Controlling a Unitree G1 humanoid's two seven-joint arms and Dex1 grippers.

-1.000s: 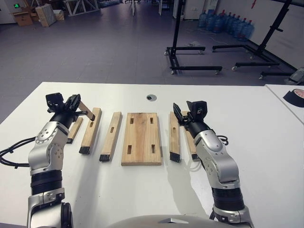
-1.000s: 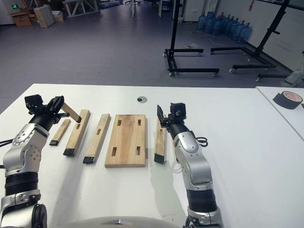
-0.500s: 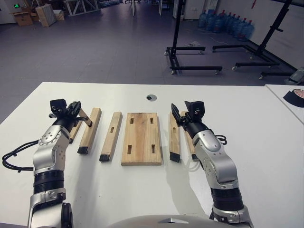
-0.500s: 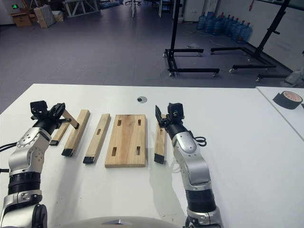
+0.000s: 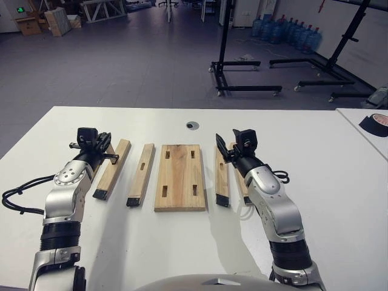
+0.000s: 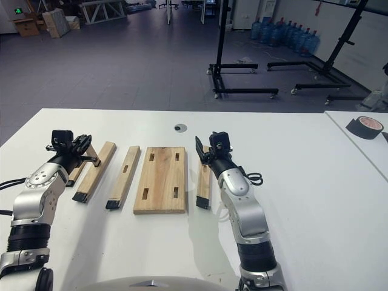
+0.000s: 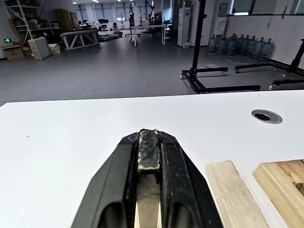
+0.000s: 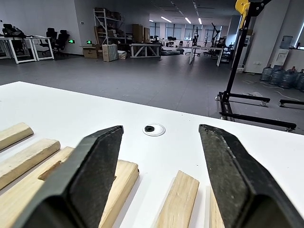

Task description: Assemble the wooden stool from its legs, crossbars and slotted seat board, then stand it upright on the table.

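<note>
The slotted seat board (image 5: 180,176) lies flat mid-table. Left of it lie two legs (image 5: 112,168) (image 5: 141,174), with a short crossbar (image 6: 76,172) at the far left. Right of it lies another leg (image 5: 222,174), and a further piece (image 5: 242,182) lies partly under my right arm. My left gripper (image 5: 99,147) is low over the far-left pieces, shut on a thin dark-tipped crossbar (image 7: 148,154). My right gripper (image 5: 237,143) hangs open over the far ends of the right pieces, its fingers (image 8: 90,175) wide apart with nothing between them.
A round cable hole (image 5: 193,125) sits in the table beyond the seat board. A black tape roll (image 5: 374,123) lies on the neighbouring table at right. A black cable (image 5: 18,200) loops by my left arm. The table's near half is bare white surface.
My left gripper has carried the crossbar lower, closer to the leftmost leg. My right gripper has shifted slightly left and stays open.
</note>
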